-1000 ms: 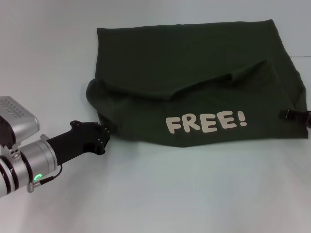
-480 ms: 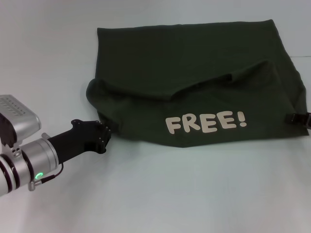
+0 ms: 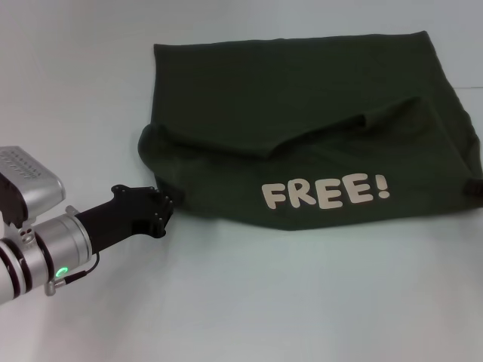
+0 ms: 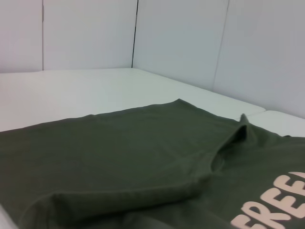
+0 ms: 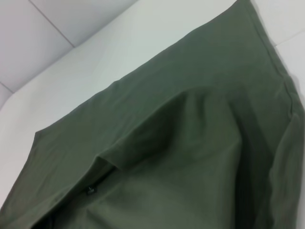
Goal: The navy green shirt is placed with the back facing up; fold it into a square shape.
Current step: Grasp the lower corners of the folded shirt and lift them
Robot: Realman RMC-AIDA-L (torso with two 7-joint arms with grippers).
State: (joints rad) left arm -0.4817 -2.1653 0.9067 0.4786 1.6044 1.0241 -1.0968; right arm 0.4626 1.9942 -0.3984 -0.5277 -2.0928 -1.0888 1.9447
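Head view: the navy green shirt lies on the white table, partly folded, with the "FREE!" print on the near flap. The left gripper sits at the shirt's near-left corner; whether its fingers pinch cloth cannot be told. The right gripper, earlier seen at the shirt's right edge, is still partly in view there. The shirt has shifted slightly.

Left wrist view: shirt close ahead.

Right wrist view: folded shirt layers, with the white table and wall panels beyond.
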